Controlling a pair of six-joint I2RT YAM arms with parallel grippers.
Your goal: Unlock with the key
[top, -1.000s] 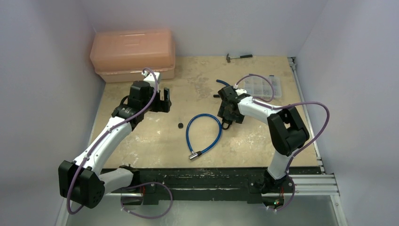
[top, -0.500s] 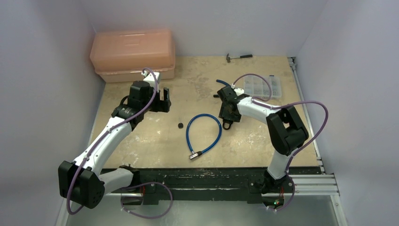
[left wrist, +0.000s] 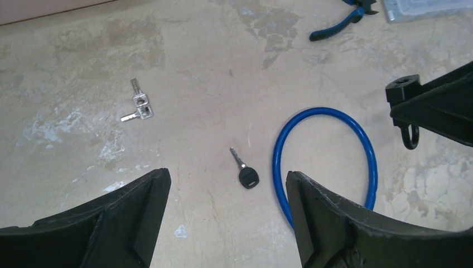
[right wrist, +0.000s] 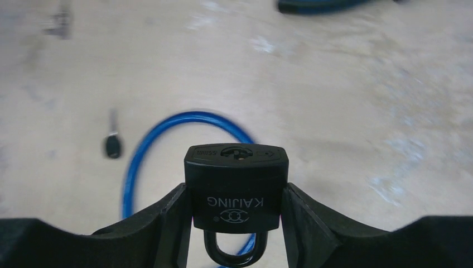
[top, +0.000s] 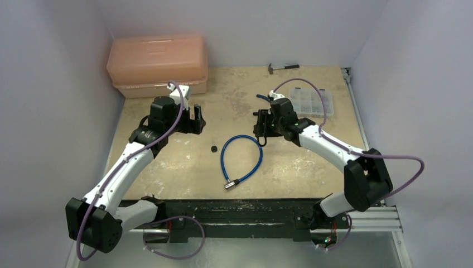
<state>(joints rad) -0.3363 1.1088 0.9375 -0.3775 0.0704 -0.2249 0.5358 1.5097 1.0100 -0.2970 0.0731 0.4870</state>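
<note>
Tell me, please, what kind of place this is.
Most likely a small robot workshop cell, not a home: a worn workbench closed in by plain walls, with an orange toolbox, a hammer and a clear parts organizer toward its far side.

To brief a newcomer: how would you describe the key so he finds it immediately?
Find the big blue cable loop. Just outside it, toward the left arm, lies the key. Its head is black; the two keys beyond are all silver.
</note>
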